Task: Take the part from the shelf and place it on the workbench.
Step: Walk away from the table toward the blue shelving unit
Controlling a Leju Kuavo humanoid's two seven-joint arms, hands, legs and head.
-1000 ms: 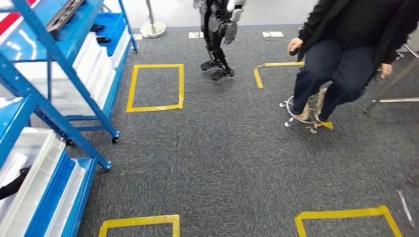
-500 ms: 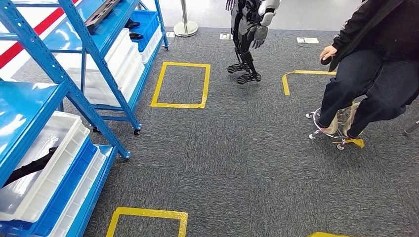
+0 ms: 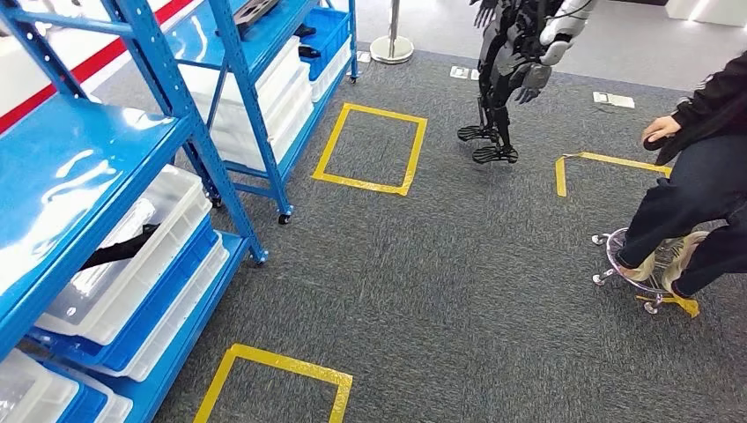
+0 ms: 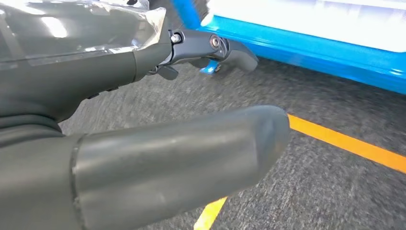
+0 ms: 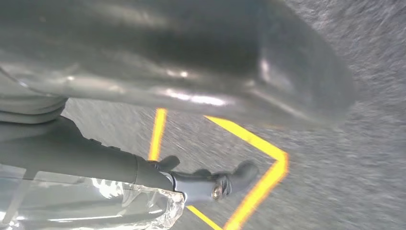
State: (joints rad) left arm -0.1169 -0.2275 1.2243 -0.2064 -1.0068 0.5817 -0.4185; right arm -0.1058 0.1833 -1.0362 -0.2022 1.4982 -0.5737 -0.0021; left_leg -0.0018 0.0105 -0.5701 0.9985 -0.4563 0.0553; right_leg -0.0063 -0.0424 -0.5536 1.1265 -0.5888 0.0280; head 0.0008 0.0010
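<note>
Both hands hang empty with fingers spread: left hand (image 4: pixel 143 120), right hand (image 5: pixel 158 96). At nine o'clock the blue shelf (image 3: pixel 167 132) half hides a dark part (image 3: pixel 119 249) in a white bin (image 3: pixel 141 264).

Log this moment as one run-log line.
phase: walking by shelf | left hand: empty, open | right hand: empty, open | part: not picked | person: seated right

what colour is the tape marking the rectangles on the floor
Yellow tape on the dark grey carpet, clearest in the head view.
</note>
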